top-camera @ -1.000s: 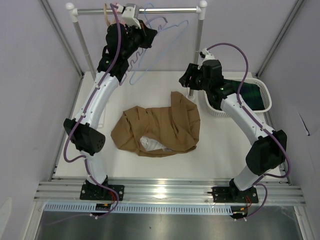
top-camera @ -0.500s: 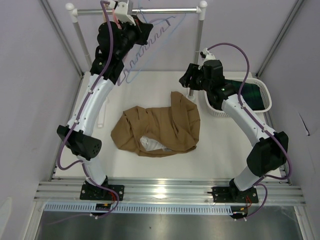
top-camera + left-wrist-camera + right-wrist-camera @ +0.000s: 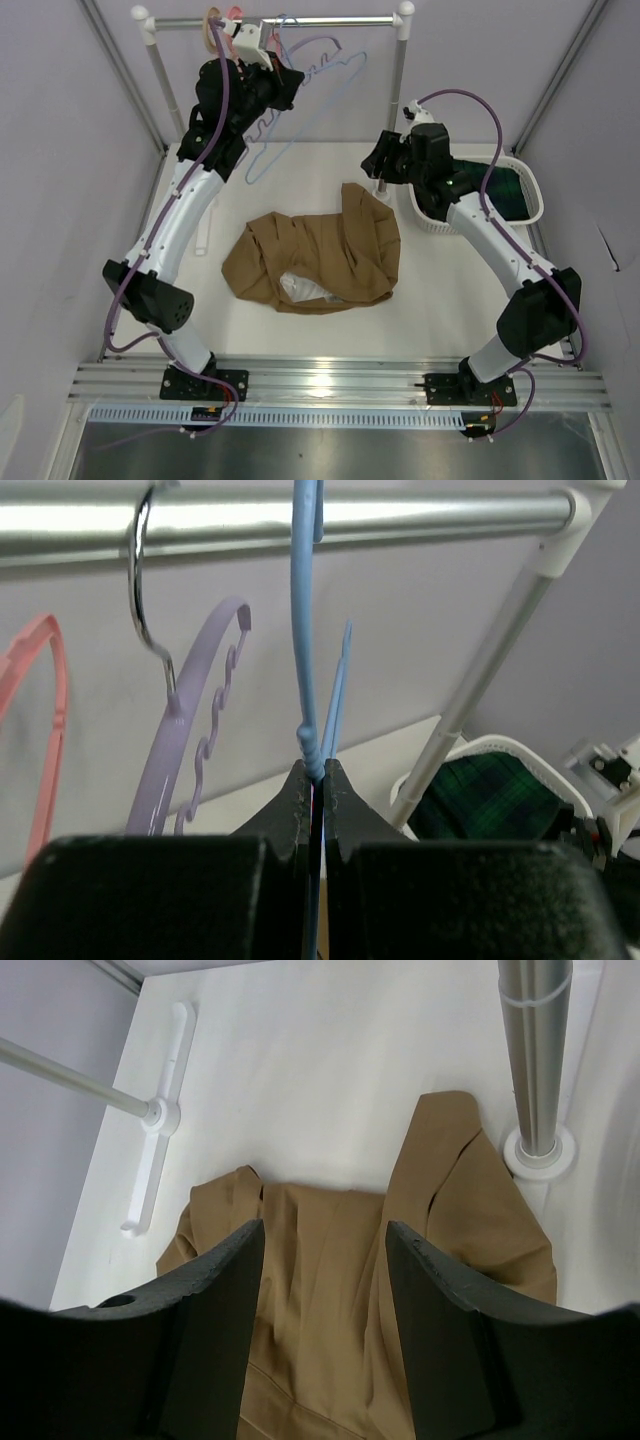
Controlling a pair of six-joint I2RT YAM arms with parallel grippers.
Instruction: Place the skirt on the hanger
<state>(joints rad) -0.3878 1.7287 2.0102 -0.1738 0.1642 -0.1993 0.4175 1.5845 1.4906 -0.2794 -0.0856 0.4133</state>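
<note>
The tan-brown skirt [image 3: 315, 260] lies crumpled on the white table, whitish lining showing at its near edge. It also fills the lower part of the right wrist view [image 3: 330, 1300]. The thin pale blue hanger [image 3: 305, 630] is seen edge-on, its hook reaching up at the metal rail [image 3: 400, 515]. In the top view it [image 3: 355, 68] slants down to the left from the rail. My left gripper [image 3: 314, 770] is shut on the hanger just below its hook, high at the rail [image 3: 280, 82]. My right gripper [image 3: 325, 1235] is open and empty above the skirt's far edge [image 3: 372, 165].
A scalloped lavender hanger [image 3: 200, 740] and a pink hanger [image 3: 50, 700] hang left of the held one. The rack's right post [image 3: 397, 90] stands beside a white basket [image 3: 420, 215] holding dark green plaid cloth [image 3: 505, 190]. The rack's white foot [image 3: 160, 1120] lies left of the skirt.
My left arm has shifted a little sideways, and the hanger still slants down from the rail. The right arm and the skirt have barely moved.
</note>
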